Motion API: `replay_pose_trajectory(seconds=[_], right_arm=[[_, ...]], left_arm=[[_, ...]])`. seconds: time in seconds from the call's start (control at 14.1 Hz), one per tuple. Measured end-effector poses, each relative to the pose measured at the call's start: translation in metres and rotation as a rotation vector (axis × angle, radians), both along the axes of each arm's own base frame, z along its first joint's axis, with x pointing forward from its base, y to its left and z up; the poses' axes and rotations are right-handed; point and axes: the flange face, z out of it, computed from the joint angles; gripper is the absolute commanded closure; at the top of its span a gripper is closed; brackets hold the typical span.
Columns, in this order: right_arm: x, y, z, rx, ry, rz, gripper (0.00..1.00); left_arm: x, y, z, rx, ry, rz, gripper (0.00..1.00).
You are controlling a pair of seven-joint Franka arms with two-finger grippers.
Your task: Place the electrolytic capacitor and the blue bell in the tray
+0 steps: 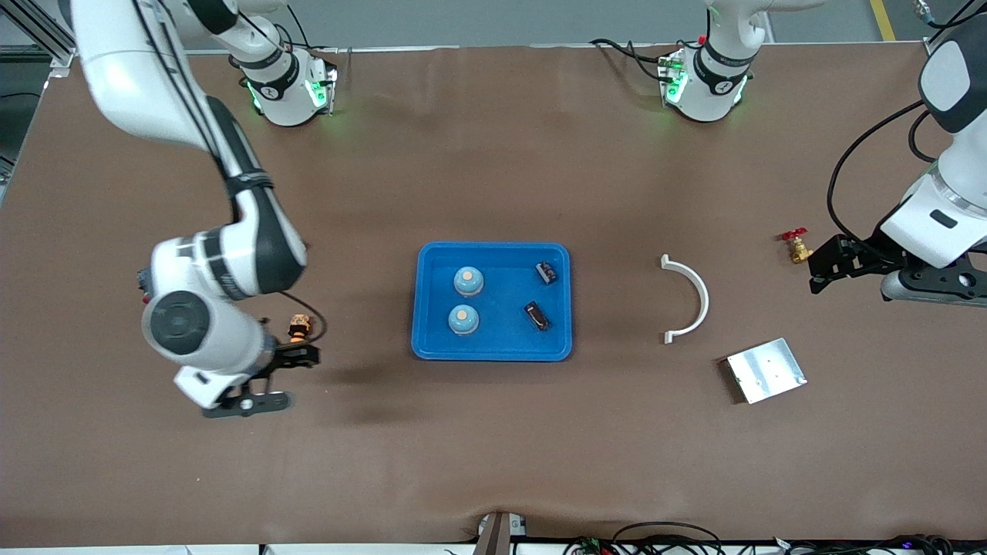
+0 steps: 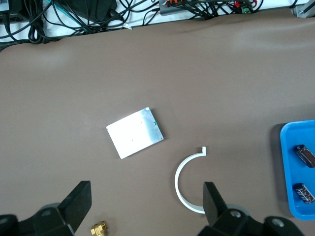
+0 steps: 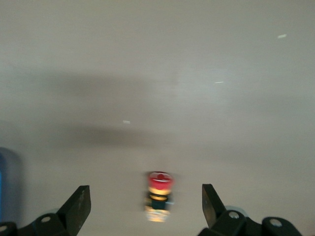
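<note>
The blue tray [image 1: 493,351] at the table's centre holds two blue bells [image 1: 468,280] and two electrolytic capacitors [image 1: 537,315], while the left gripper [image 1: 819,271] and right gripper [image 1: 297,356] hang wide open and empty above opposite table ends.

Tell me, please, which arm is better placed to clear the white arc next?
Left, probably. The left gripper hangs open at the arc's end of the table, the arc showing in its wrist view. The right gripper, open by a red button, has the tray between it and the arc.
</note>
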Motion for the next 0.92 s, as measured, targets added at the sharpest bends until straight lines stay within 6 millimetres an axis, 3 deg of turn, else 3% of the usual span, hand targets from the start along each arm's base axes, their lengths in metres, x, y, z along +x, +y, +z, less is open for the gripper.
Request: replay_pose_trajectory(seconds=[0.14,0.28,0.43,0.64,0.78,0.92], right_arm=[[0.004,-0.044,0.018,0.003,-0.003,0.034,0.0],[0.003,-0.06,0.031,0.004,-0.01,0.041,0.0],[-0.001,-0.055,0.045,0.006,-0.008,0.048,0.0],[-0.013,-0.047,0.081,0.004,-0.012,0.053,0.0],[-0.021,-0.047,0.108,0.001,-0.024,0.047,0.0],[-0.027,-0.05,0.122,-0.002,-0.028,0.04,0.0]], left_arm=[[0.001,0.004,0.008,-0.001,-0.015,0.006,0.0],[-0.002,0.008,0.018,0.001,-0.007,0.014,0.0],[-0.005,0.01,0.022,0.002,0.012,0.019,0.0],[-0.016,0.009,0.021,0.01,0.087,0.017,0.0],[-0.024,0.006,0.022,0.015,0.134,0.013,0.0],[-0.03,0.009,0.025,0.018,0.153,0.018,0.0]])
